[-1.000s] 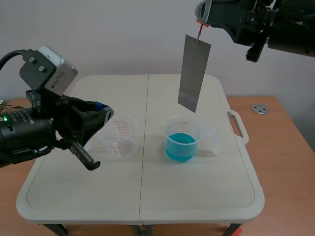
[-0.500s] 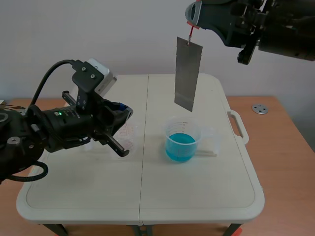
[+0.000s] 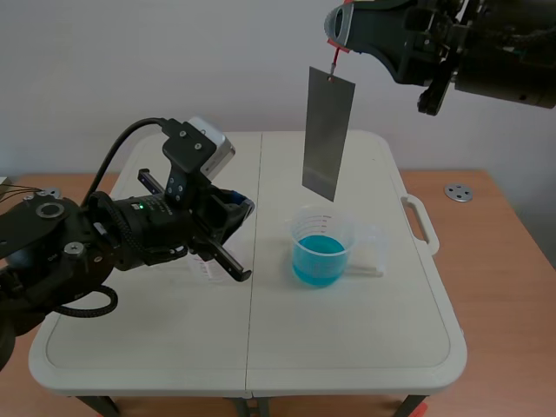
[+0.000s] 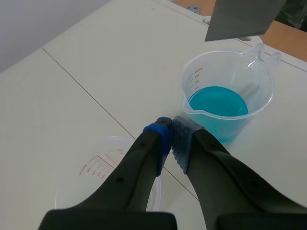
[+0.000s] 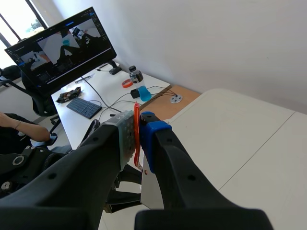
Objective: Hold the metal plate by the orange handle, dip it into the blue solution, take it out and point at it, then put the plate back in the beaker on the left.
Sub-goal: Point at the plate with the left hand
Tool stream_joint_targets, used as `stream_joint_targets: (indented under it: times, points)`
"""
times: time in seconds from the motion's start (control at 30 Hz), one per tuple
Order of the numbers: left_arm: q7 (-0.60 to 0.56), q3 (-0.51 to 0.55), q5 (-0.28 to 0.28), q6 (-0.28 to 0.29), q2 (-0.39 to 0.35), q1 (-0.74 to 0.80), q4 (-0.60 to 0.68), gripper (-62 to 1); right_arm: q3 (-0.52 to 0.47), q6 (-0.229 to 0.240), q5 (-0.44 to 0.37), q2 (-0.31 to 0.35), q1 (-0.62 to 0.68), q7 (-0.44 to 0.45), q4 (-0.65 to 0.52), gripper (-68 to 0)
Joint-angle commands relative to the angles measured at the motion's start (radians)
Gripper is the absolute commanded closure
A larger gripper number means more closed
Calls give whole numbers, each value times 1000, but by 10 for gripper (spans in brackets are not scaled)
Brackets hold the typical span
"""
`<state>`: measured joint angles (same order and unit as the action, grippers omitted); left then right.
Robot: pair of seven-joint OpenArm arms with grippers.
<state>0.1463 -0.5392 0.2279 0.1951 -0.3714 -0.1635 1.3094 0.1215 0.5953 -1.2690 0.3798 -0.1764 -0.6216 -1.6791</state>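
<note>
The right gripper (image 5: 138,120) is shut tight on the thin orange handle (image 5: 136,143) — its wrist view shows the strip pinched between the pads, while the scene view shows only a red tip. Below it hangs the metal plate (image 3: 328,135), just above the beaker of blue solution (image 3: 321,248). The left gripper (image 4: 171,130) is closed on nothing, its tips over the table (image 3: 347,347) just beside that beaker. The empty beaker (image 4: 103,165) lies under its fingers — largely hidden by the left arm in the scene view.
</note>
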Motion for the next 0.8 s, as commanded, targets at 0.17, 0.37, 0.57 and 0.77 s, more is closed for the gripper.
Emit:
stream_joint_targets:
  times: [0.17,0.37,0.57,0.77]
  points:
    - [-14,6,6,2,0,-9,19,-21,-2,3,-26,11,-20,19,-13,-15]
    - [-14,6,6,2,0,-8,19,-21,-2,3,-26,11,-20,19,-13,-15]
    - [-15,6,6,2,-1,-8,19,-21,-2,3,-26,11,-20,19,-13,-15]
    - [-24,13,18,-28,-13,4,28,-21,-2,3,-26,11,-20,19,-13,-15]
